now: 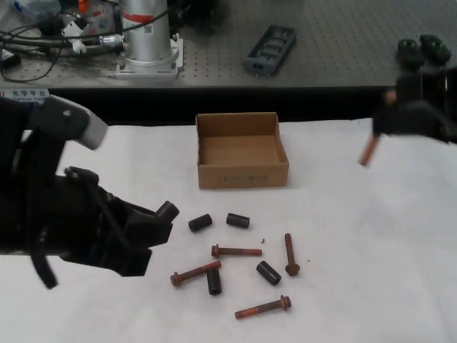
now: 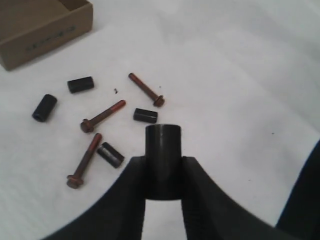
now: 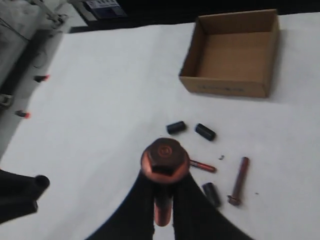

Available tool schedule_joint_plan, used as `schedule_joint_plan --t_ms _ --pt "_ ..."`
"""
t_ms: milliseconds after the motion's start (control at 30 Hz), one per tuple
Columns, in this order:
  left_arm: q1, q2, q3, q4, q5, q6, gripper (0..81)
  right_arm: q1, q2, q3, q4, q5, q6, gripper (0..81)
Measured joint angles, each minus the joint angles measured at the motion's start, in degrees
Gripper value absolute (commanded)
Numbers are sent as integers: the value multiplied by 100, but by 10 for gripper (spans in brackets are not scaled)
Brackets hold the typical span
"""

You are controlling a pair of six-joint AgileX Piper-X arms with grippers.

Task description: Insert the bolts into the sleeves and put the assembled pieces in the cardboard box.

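Black sleeve (image 2: 163, 150) sits clamped between the two fingers of the left claw (image 2: 163, 167). It stands out past their tips, with its open end turned away from the wrist.

Just ahead of that claw and below it, the loose parts lie on the white cloth (image 1: 357, 250). They are four loose sleeves (image 1: 201, 223) and four rusty loose bolts (image 1: 236, 251), scattered close together with none joined. The bolt nearest this claw has a sleeve just beside its shank.

Beyond the parts, farther from the left claw than they are, stands the open box (image 1: 243, 174).

The right claw (image 3: 163, 200) is closed on a rust-coloured bolt (image 3: 165, 161). Its fingers grip the shank, and the hexagonal flanged head stands clear on the wrist side. In the high view, the shank slants down out of the claw's tips.

This claw is raised above the cloth, well apart from the left claw and off to one side of the box. The box lies ahead of its tips. The loose parts lie nearer, below and just ahead of them.
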Motion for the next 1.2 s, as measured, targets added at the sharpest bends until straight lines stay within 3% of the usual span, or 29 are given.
schedule_joint_plan --t_ms 233,633,933,1200 --pt "0 -415 0 72 648 -277 6 328 614 0 -917 -885 873 28" --pt "0 -435 0 72 964 -315 6 1137 1246 26 -2297 -1119 2203 28" --pt "0 -435 0 -404 964 -511 6 1482 1244 26 -2340 -1148 2397 28" --pt "0 -435 0 -529 964 -572 6 1480 1244 26 -2355 -1148 2516 28"
